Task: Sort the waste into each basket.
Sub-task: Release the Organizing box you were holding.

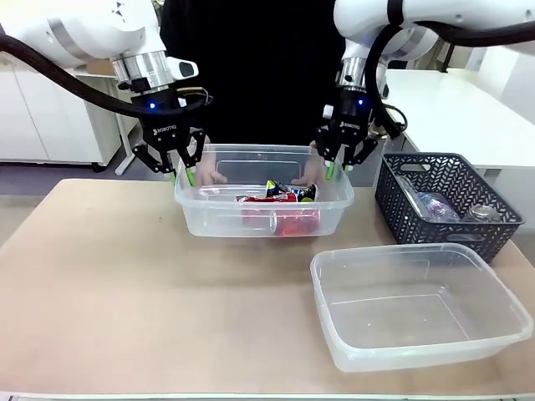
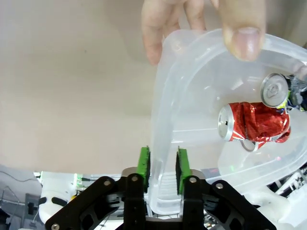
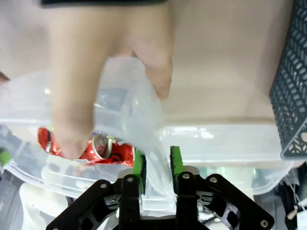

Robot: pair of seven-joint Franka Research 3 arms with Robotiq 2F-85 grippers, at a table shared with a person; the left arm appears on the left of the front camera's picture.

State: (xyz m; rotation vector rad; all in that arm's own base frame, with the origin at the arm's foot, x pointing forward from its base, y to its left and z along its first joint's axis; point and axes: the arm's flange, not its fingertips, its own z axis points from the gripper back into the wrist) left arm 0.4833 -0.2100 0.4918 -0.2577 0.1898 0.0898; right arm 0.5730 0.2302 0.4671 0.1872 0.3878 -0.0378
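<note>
The left pincer (image 1: 181, 175) carries the white word ROBOTIQ on its black body. The colourful print on the crushed red cans (image 1: 288, 221) is too small and crumpled to read.

My front camera faces across the table (image 1: 125, 317) toward the person (image 1: 251, 67), from farther back. Both wrist cameras look down from close in. All three share the clear tub (image 1: 209, 221).
</note>
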